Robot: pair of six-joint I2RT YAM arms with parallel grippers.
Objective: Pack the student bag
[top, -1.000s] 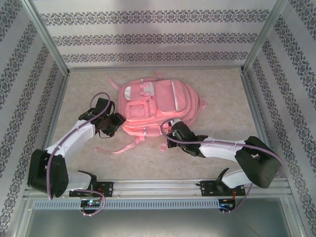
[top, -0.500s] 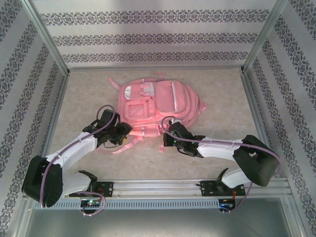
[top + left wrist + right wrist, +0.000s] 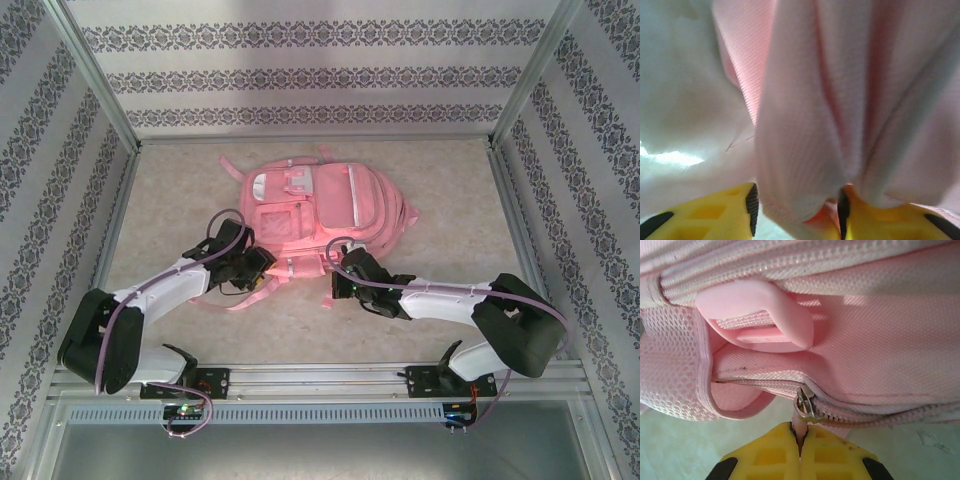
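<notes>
At nine o'clock in the top view, a wall (image 3: 50,150) papered in pale stripes with bands of dark ornament closes the cell, edged by a slanting aluminium post (image 3: 95,75). The same paper covers the back wall (image 3: 300,75) at twelve o'clock and the side at three o'clock.

The table (image 3: 170,190) is a mottled beige, stone-look surface, with a metal rail (image 3: 320,380) at its six o'clock edge.

The left gripper (image 3: 262,268) lies at about eight o'clock from the table's middle, against the lower left corner of the student bag (image 3: 320,205). In the left wrist view its yellow fingers (image 3: 715,215) stand apart and a fold of pink fabric fills the gap between them, touching both pads. Whether the fold is pinched cannot be told.

The student bag lies flat at the centre of the table, front up, its top toward three o'clock and its pink straps (image 3: 250,295) trailing on the surface toward six o'clock.

The right gripper (image 3: 338,272) sits at the bag's lower edge, about five o'clock from the middle. In the right wrist view its jaws are clenched on the zip pull (image 3: 800,422), a thin pink tab hanging from the metal slider (image 3: 807,405). A pink plastic buckle (image 3: 760,315) lies just above, at eleven o'clock from the slider.
</notes>
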